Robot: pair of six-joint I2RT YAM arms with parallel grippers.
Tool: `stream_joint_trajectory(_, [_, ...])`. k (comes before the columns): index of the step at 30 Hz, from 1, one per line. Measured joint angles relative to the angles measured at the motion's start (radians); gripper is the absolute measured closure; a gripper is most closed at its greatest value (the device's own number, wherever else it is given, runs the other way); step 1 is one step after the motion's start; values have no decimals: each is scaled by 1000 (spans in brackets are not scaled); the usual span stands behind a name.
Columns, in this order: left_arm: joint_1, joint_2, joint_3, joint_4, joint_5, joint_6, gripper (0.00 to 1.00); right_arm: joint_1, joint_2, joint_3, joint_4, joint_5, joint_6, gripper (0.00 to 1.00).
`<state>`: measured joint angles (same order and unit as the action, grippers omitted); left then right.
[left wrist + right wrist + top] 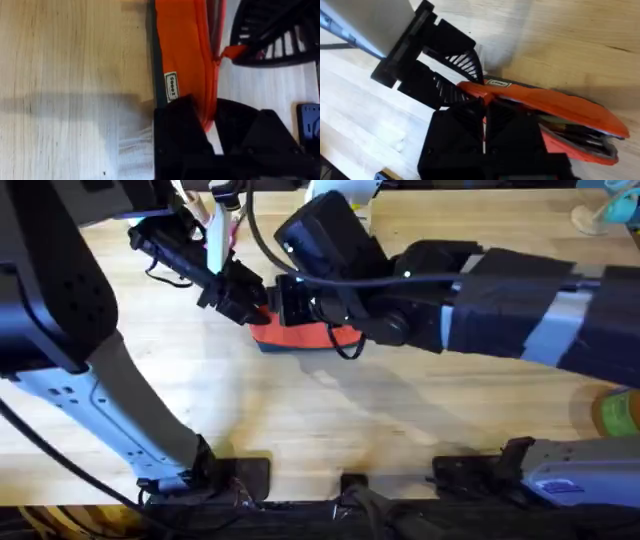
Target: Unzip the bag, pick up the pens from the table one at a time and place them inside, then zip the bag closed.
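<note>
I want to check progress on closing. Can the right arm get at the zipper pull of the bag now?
Probably yes. The right gripper is already at the bag, its fingers apparently closed at the zipper line, while the left gripper pinches the bag's end.

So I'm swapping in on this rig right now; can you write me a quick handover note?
Left pincer: shut on one end of the orange pouch.
Right pincer: shut at the zipper near that same end.
Pouch lies on the table, its far end gaping, with pen-like items inside.
Done: pens appear loaded.
Left: finish zipping the pouch shut, then release both pincers.
</note>
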<state>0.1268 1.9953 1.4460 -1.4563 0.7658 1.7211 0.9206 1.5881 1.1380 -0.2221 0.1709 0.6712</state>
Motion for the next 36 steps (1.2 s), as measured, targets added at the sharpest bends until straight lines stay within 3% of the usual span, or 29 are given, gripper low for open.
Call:
stream_joint_trajectory(9, [0,0,0,6,16,-5,949,-98,-53,5,-127,-41,-14,971])
stream_joint_trajectory(36, [-21,0,0,14,54,-8,957,-454,-76,10,-413,-106,-20,965])
